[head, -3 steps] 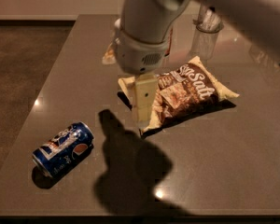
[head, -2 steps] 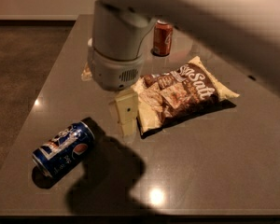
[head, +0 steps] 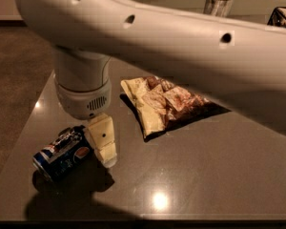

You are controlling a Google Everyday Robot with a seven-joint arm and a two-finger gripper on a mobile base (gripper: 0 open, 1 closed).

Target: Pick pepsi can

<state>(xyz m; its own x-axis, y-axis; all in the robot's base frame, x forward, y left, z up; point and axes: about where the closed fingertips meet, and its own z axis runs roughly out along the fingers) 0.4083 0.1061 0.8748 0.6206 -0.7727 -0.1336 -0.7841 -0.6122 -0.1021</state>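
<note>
The pepsi can [head: 62, 154], blue with white lettering and a round logo, lies on its side on the dark grey table [head: 205, 175], near the front left corner. My gripper [head: 104, 144] hangs from the thick white arm just right of the can, its cream finger [head: 103, 138] held above the table right beside the can's upper end. Only one finger shows clearly. The can rests on the table, not lifted.
A chip bag [head: 164, 104] with brown and cream print lies right of the gripper, mid-table. The white arm [head: 181, 37] spans the top of the view and hides the far table. A glass-like object [head: 218, 1] stands behind it. The table's left and front edges are close to the can.
The gripper has moved left and down toward the can, from over the chip bag to beside the can. The arm now covers the red-orange can seen earlier.
</note>
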